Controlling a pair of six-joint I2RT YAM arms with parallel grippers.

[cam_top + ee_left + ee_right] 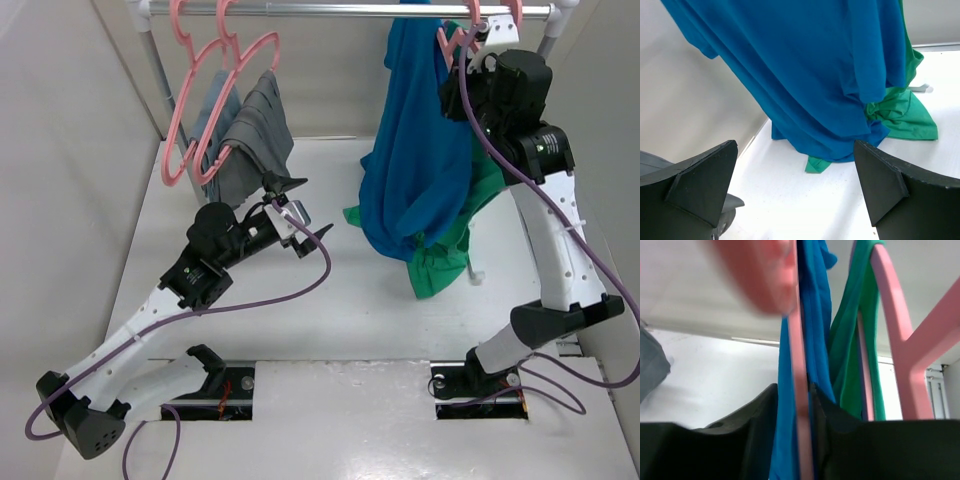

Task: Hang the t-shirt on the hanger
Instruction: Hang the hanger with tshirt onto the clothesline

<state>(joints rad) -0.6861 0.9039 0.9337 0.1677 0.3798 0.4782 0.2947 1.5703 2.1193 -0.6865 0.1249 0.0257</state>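
Right pincer (796,395) is opening to let go of the hanger (798,365) and t-shirt (816,315) fabric; left pincer (795,145) gapes wide, holding nothing

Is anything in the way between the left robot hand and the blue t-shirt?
No. The left gripper, jaws open, faces the t-shirt with only bare table showing between them.

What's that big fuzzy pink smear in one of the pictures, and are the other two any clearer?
Right wrist view: the smear is the hanger, too close to the lens to focus; the t-shirt beside it is a little soft too. Left wrist view: the t-shirt is sharp and evenly lit. Top external view: crisp, with soft light, faint shadows and no glare.
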